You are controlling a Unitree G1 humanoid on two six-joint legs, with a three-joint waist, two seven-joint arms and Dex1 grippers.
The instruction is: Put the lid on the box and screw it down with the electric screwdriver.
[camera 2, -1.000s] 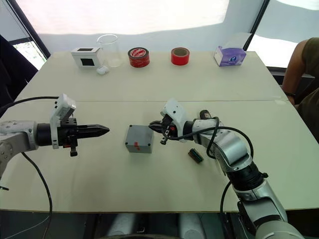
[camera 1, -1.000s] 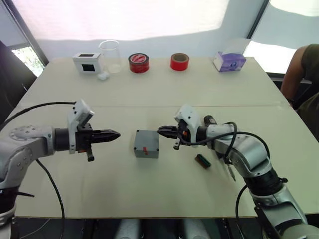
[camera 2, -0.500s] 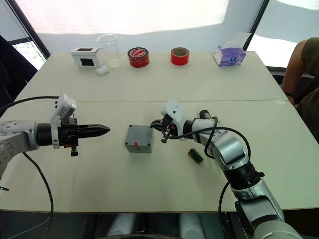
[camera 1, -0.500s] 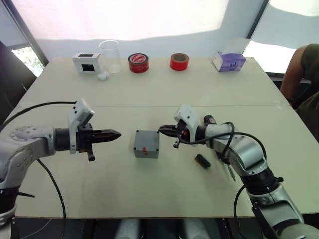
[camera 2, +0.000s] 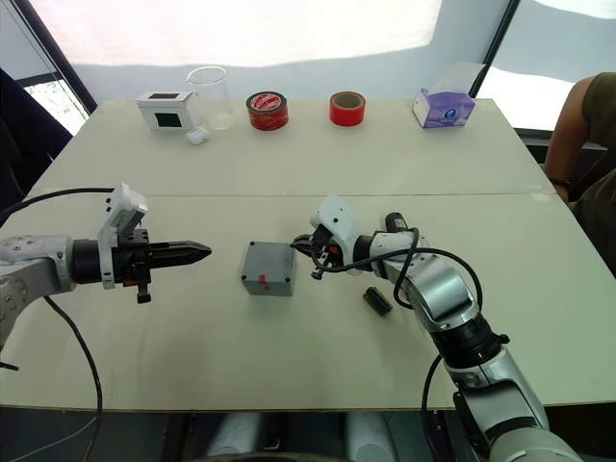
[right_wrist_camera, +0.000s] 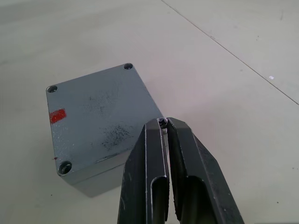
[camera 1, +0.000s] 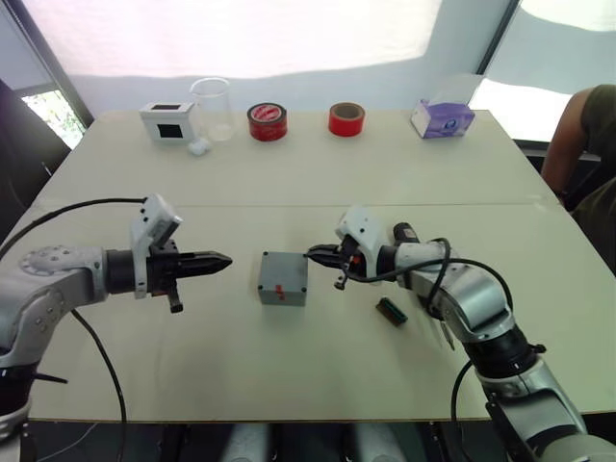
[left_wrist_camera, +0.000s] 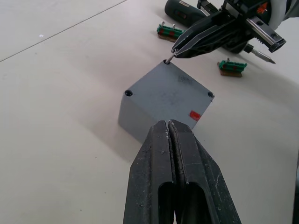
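With lid (left_wrist_camera: 169,91) already on box (camera 1: 282,279) mid-table: one box, two green blocks (left_wrist_camera: 169,31), two tape rolls (camera 1: 268,121). Right gripper (right_wrist_camera: 163,125) pinching one screw (right_wrist_camera: 162,122) at lid corner. Left gripper (left_wrist_camera: 169,127) clenched, empty, near box. Screwdriver (left_wrist_camera: 184,10) mostly hidden behind right arm.

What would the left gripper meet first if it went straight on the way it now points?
Probably the box. The left gripper, its fingers shut, points across the table at the near side of the box with its lid on. Height is hard to judge, so the tips might pass just above the lid toward the right gripper.
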